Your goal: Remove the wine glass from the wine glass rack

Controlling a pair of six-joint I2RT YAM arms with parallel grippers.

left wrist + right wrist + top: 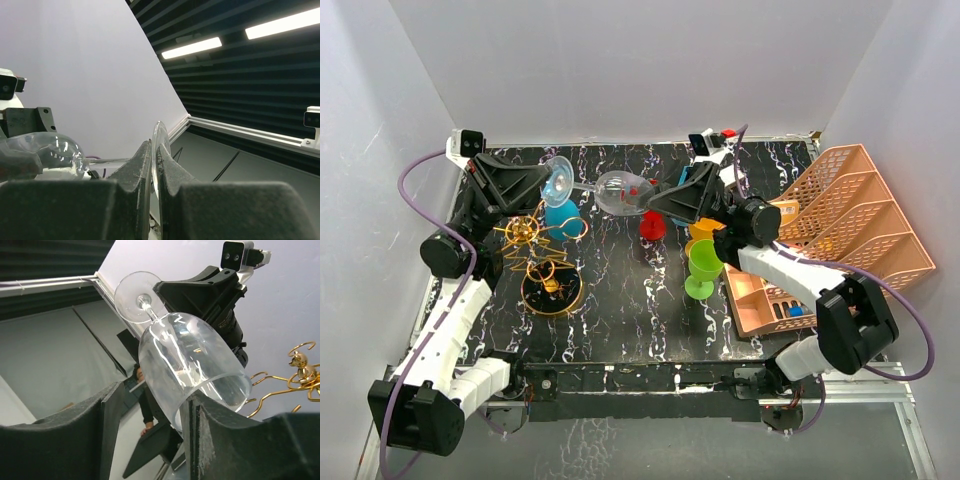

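Note:
A clear wine glass (pixel 618 192) lies on its side in the air behind the gold wire wine glass rack (pixel 535 240), free of its arms. My left gripper (pixel 554 186) is shut on the glass's round foot (pixel 159 137), which stands edge-on between the pads. In the right wrist view the bowl (pixel 190 360) reaches down between the fingers of my right gripper (pixel 155 392). The right finger (pixel 200 415) sits at the bowl's rim, and a gap separates the left finger (pixel 112 405) from the glass wall. The rack's gold loops (pixel 300 375) show behind the bowl.
A blue cup (pixel 560 213) stands under the glass foot. A red goblet (pixel 652 225), an orange cup (pixel 705 230) and a green goblet (pixel 702 265) stand mid-table. A peach mesh organiser (pixel 855 215) and a peach tray (pixel 755 295) fill the right side.

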